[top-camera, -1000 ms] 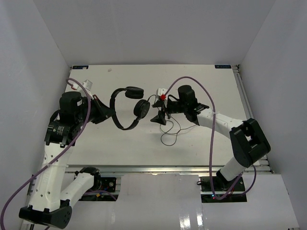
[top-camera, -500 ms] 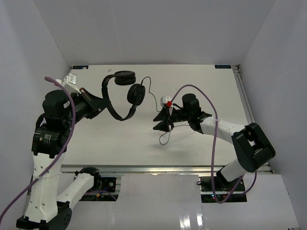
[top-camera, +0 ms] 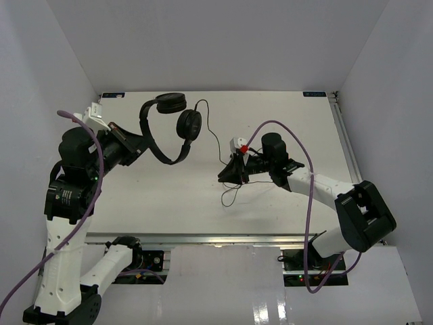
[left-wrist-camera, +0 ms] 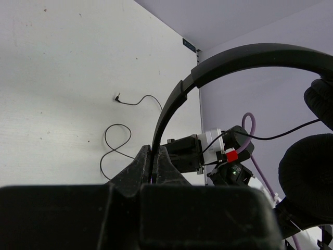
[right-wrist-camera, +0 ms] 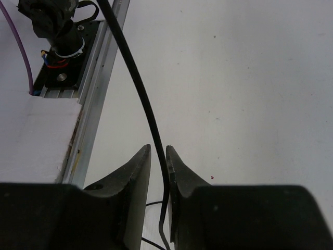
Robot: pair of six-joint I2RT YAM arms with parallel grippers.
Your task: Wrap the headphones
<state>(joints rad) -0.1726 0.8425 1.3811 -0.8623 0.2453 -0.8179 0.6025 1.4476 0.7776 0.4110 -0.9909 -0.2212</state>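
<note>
The black headphones [top-camera: 152,145] hang in the air over the left part of the table, both earcups [top-camera: 189,125] uppermost. My left gripper [top-camera: 137,143] is shut on the thin headband [left-wrist-camera: 171,104], which runs up from between its jaws [left-wrist-camera: 154,152]. The thin black cord [top-camera: 215,139] drops from the earcups to my right gripper [top-camera: 226,176] and ends in loose loops [left-wrist-camera: 117,151] on the table. In the right wrist view the cord [right-wrist-camera: 140,88] passes between the right gripper's [right-wrist-camera: 157,152] jaws, lying against the right finger. A narrow gap shows beside it, so the jaws stand nearly closed.
The white table [top-camera: 284,115] is boxed in by white walls on three sides. A metal rail [right-wrist-camera: 99,78] runs along its near edge. Purple arm cables [top-camera: 302,183] arc over the right arm. The cord's plug [left-wrist-camera: 117,97] lies on the table.
</note>
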